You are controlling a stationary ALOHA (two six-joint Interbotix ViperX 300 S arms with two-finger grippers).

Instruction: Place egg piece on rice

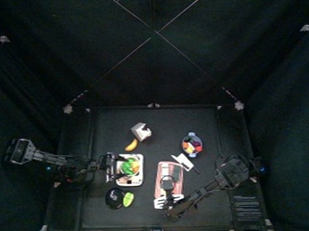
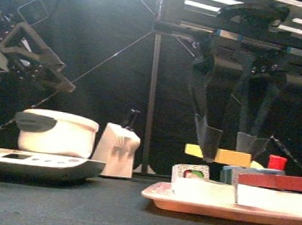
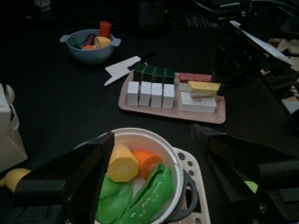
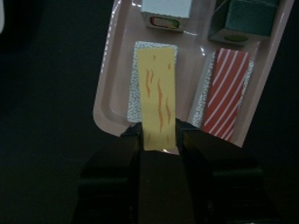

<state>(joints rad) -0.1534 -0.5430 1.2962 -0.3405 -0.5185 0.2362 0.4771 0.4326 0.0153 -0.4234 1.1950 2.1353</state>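
Note:
The egg piece (image 4: 156, 87) is a flat yellow strip held lengthwise just above the pink tray (image 4: 117, 79), next to a red-striped piece (image 4: 230, 83). My right gripper (image 4: 159, 150) is low over the tray's near end, and its jaws are closed on the strip's near end. Rice blocks (image 4: 170, 10) stand at the tray's far end. They also show in the left wrist view (image 3: 149, 93). In the top view my right gripper (image 1: 175, 196) is at the tray's (image 1: 169, 187) front part. My left gripper (image 3: 152, 188) is open above the white bowl of vegetables (image 3: 140, 171).
A blue bowl (image 1: 193, 143) with small pieces stands at the back right. A white box (image 1: 141, 132) and a yellow piece (image 1: 132, 144) lie behind the white bowl (image 1: 130, 167). A white cooking pot (image 2: 56, 133) stands at the left in the front view.

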